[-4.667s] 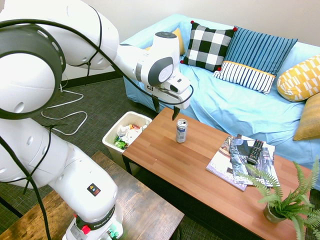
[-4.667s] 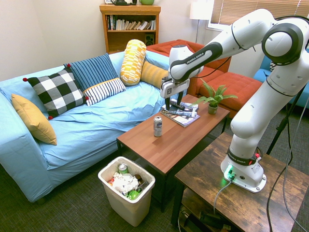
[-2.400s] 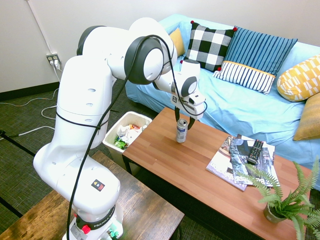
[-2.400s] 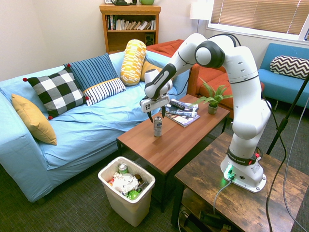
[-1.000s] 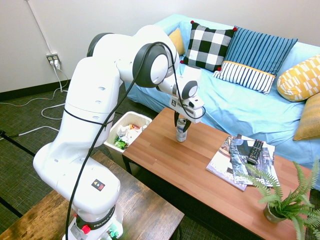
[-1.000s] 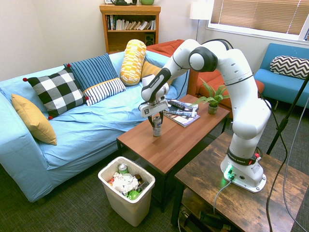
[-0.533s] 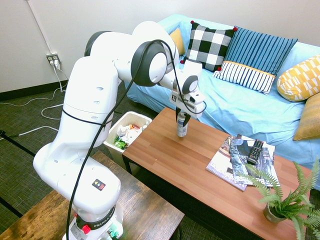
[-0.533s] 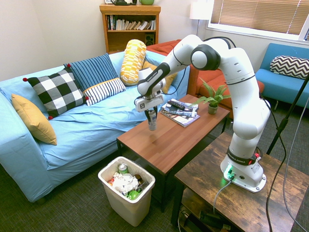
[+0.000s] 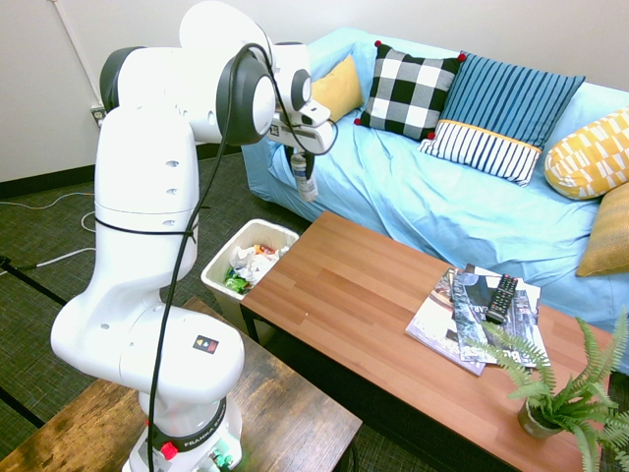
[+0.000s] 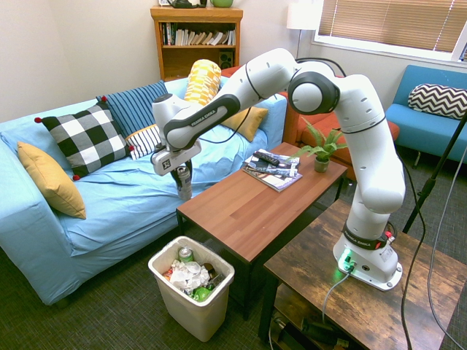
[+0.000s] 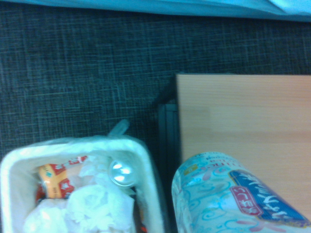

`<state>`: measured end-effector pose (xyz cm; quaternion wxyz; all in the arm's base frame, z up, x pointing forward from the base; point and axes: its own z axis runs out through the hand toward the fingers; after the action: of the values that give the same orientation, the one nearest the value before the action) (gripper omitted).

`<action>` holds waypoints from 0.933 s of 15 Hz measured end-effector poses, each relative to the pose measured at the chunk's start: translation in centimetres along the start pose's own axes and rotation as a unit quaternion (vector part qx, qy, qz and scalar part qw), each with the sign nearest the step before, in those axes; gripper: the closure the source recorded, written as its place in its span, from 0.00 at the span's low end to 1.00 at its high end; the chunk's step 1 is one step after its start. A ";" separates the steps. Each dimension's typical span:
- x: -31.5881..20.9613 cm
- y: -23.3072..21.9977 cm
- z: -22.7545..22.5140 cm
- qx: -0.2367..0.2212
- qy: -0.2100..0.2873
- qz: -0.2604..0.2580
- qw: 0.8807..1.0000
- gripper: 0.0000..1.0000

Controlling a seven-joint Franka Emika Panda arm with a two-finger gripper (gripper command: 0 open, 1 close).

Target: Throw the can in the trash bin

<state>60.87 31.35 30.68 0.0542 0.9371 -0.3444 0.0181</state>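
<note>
Now aloft: can [image 9: 307, 178] clamped in the jaws of the gripper [image 9: 304, 169], jaws drawn in tight on its upper part, can hanging roughly upright below them with a slight tilt. Carried clear of the bench [image 9: 393, 324], off its short end on the sofa side, above dark carpet [image 10: 109, 313] in front of the light-blue sofa [image 10: 124, 197]. Not touching bench, sofa or bin. In the second exterior view, can [image 10: 185, 181] and gripper [image 10: 184, 173] seen against the sofa's seat, beyond the bench corner [image 10: 255, 204], higher than the bench top.

Trash bin [image 9: 218, 265] on the floor just beside the bench's short end, upright, open-topped, with white, green and red litter inside. Second exterior view: bin [image 10: 190, 310] near the bench leg, a round can top showing among crumpled white paper. Held can above and to the sofa side of the bin, not over its opening.

Wrist view: can body [image 11: 228, 199] large at the lower edge, pale with blue label; bin rim [image 11: 141, 150] beside it, bench surface [image 11: 243, 111] behind, carpet [image 11: 82, 73] beyond.

On the bench's far part: magazines [image 9: 447, 320] with a black remote [image 9: 502, 297] on top, small potted fern [image 9: 550, 393] at the end. Cushions along the sofa back.
</note>
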 end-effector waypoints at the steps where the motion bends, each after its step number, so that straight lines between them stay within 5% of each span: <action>1: -2.0 -1.4 0.4 0.000 0.002 -0.012 1.000 1.00; 7: -9.9 -3.9 5.4 -0.034 -0.001 -0.057 0.998 1.00; 8: -10.7 -4.0 6.1 -0.039 -0.001 -0.060 0.997 0.00; 14: -11.5 -3.5 7.4 -0.053 0.002 -0.067 0.996 0.00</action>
<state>54.37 40.58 22.22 0.1058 0.9537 -0.2814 -0.0018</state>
